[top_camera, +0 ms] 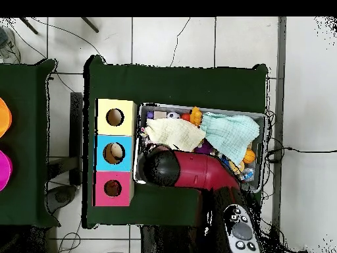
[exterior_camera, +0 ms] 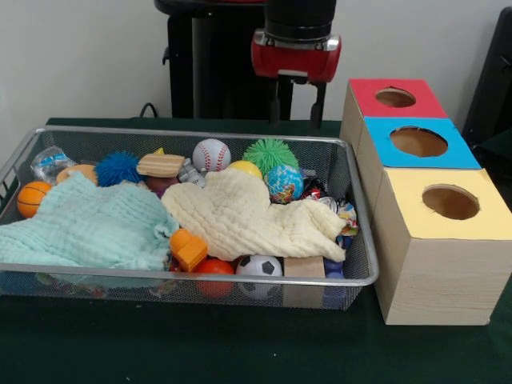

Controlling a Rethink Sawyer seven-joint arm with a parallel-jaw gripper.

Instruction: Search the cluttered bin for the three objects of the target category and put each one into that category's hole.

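My gripper [exterior_camera: 297, 112] hangs open and empty above the far rim of the wire bin [exterior_camera: 200, 282], toward its right end. In the bin, a baseball [exterior_camera: 211, 154], a green spiky ball [exterior_camera: 270, 154], a globe ball [exterior_camera: 284, 182] and a yellow ball [exterior_camera: 245, 168] lie at the back. A soccer ball [exterior_camera: 258, 268] and an orange-red ball [exterior_camera: 214, 272] press against the front wall. At the left are a basketball [exterior_camera: 32, 198] and a blue spiky ball [exterior_camera: 118, 168]. From overhead, the arm's head [top_camera: 161, 170] hides the gripper.
A mint cloth [exterior_camera: 80, 224] and a cream cloth [exterior_camera: 248, 212] cover much of the bin's contents. Right of the bin stand three wooden boxes with holes: red [exterior_camera: 394, 98], blue [exterior_camera: 418, 142] and yellow [exterior_camera: 450, 202]. Something pale shows inside the blue box's hole [top_camera: 116, 153].
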